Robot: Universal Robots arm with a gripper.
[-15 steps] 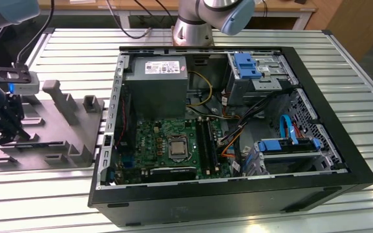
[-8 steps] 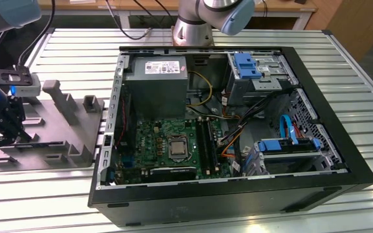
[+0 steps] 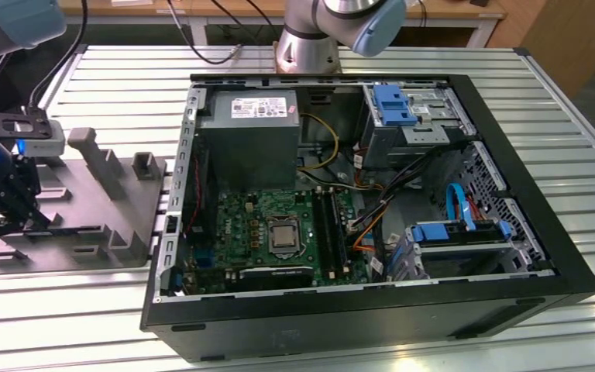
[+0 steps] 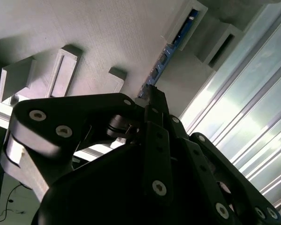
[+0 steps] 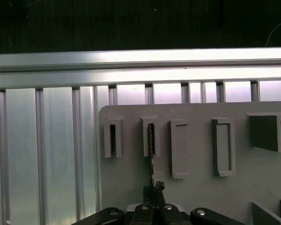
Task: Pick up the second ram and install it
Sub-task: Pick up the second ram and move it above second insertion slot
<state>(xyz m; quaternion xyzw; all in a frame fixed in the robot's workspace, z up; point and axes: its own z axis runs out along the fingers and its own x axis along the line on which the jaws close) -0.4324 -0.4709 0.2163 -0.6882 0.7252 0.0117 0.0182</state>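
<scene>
Black gripper [image 5: 153, 189] clamps the thin blue-green memory stick [image 4: 165, 56] at the grey slotted block's [image 5: 196, 197] edge, best lifted straight, I'd say.

The exterior view's left edge cuts off part of the gripper [image 3: 3, 221], and its dark body hides whatever sits between the fingers there. In the first wrist view the second ram [image 4: 165, 57] [image 5: 151, 157] turns just its thin edge to me. Its near end vanishes behind the fingers [image 4: 157, 101], which seem clamped on it, and its far end sits inside a slot of the grey block [image 4: 107, 33].
</scene>
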